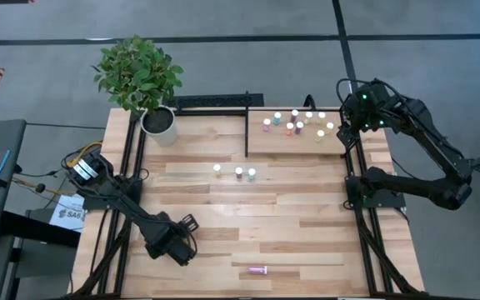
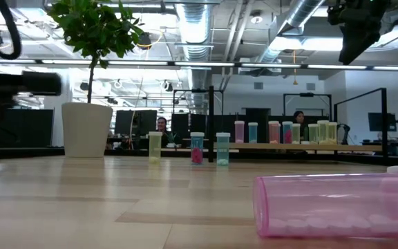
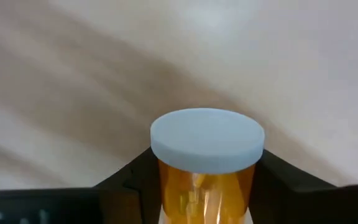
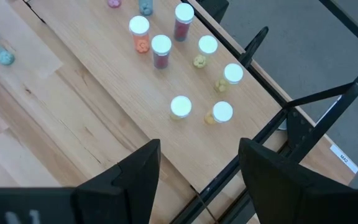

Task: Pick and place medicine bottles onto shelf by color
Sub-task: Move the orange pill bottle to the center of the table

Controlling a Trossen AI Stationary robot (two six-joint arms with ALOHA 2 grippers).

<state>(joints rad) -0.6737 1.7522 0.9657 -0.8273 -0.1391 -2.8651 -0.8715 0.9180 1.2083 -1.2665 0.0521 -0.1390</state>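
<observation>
Left gripper (image 3: 207, 193) seemingly clamped on orange bottle (image 3: 205, 186); right gripper (image 4: 199, 171) hung open above shelf (image 4: 104, 93).

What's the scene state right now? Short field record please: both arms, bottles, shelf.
left gripper: near the table's front left, fingers either side of an orange white-capped medicine bottle
right gripper: open, empty, above the shelf's right end
shelf: light-wood platform with thin black frame, back right of table, about nine small white-capped bottles standing on it
mid-table: three upright white-capped bottles in a row
front edge: pink translucent bottle lying on its side
other: potted green plant in white pot, back left
</observation>
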